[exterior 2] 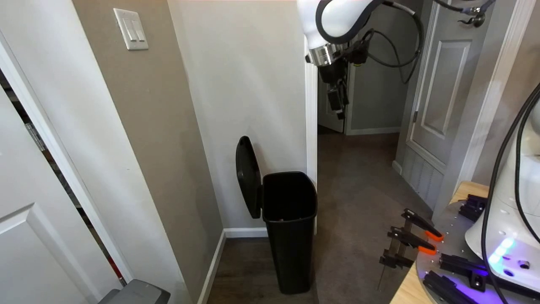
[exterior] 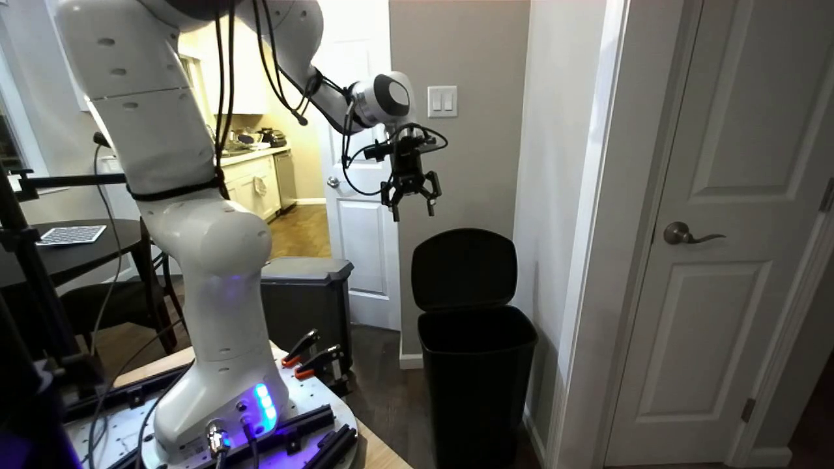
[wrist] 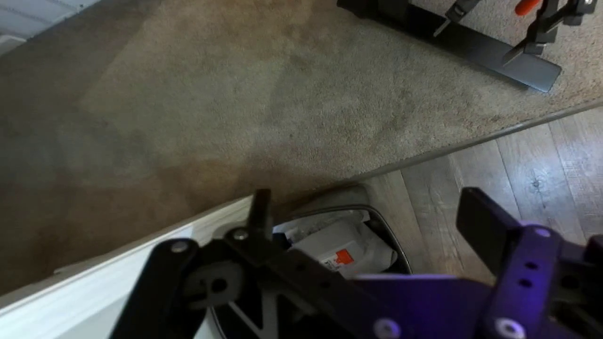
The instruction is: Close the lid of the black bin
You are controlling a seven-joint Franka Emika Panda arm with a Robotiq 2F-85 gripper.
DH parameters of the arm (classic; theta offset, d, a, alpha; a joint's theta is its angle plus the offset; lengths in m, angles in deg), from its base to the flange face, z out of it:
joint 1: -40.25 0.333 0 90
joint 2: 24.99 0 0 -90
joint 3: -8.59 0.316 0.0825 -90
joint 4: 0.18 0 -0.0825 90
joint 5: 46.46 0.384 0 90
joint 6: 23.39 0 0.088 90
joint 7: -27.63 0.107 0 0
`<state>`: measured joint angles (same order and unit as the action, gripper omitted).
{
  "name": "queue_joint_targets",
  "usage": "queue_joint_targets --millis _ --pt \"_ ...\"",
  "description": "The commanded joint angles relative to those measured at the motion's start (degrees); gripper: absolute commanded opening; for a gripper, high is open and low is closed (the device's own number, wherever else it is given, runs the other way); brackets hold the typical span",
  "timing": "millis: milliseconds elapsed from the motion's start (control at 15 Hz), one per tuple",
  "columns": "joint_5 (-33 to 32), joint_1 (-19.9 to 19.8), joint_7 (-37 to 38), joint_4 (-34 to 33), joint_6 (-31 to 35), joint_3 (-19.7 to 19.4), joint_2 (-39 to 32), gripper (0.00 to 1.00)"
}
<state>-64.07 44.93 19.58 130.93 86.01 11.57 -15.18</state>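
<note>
Black bin (exterior: 479, 391) with its lid (exterior: 464, 268) raised. The gripper (exterior: 413, 207) hangs higher, fingers (wrist: 485, 226) spread. Inside, half-hidden, is perhaps packaging (wrist: 341, 238).

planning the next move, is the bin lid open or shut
Open: in both exterior views, the lid stands raised, leaving the black bin uncovered.

Glows warm yellow in the kitchen (exterior: 301, 140) in an exterior view, dimming toward the right-hand door (exterior: 756, 228). Shines cyan from the light strip (exterior: 265, 405) on the robot base (exterior: 212, 394) in both exterior views, spilling violet below. Sinks nearly to flat black in the lid (exterior: 464, 268) and black bin (exterior: 479, 400). Casts a soft shadow behind the lid on the pale wall (exterior 2: 244, 93). In the wrist view, glares on the white trim (wrist: 108, 278), tints the gripper (wrist: 367, 202) violet and blurs its edges.
</note>
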Motion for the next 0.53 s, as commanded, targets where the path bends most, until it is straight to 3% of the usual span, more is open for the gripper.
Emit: queue_joint_targets --millis 0,467 --pt "-0.8 1.0 -1.7 -4.5 2.6 1.7 -5.6 1.00" --pt "0.0 2.0 -1.2 -7.0 2.3 3.1 -9.1 1.00"
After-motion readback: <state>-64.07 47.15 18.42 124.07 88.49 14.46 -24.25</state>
